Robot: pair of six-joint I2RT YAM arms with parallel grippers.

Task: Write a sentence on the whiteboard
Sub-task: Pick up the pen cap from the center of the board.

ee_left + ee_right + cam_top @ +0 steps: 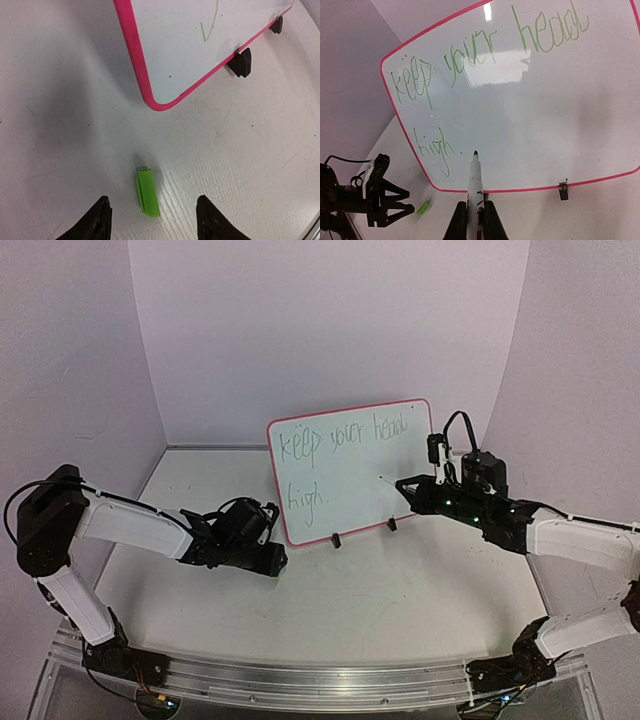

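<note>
The whiteboard (352, 492) stands upright on two small black clip feet, its rim pink-red. Green handwriting on it reads "keep your head high." My right gripper (475, 206) is shut on a white marker (476, 177), uncapped, whose dark tip points at the board's lower middle, close to the surface (545, 115) right of "high". A green marker cap (148, 193) lies flat on the table in front of the board's lower left corner (159, 106). My left gripper (152, 199) hangs low over the cap, open, one finger on each side and neither touching it.
The white table (400, 590) is walled by pale curved panels. A metal rail (320, 680) runs along the near edge between the arm bases. In the right wrist view the left gripper (395, 202) sits beside the green cap (423, 207).
</note>
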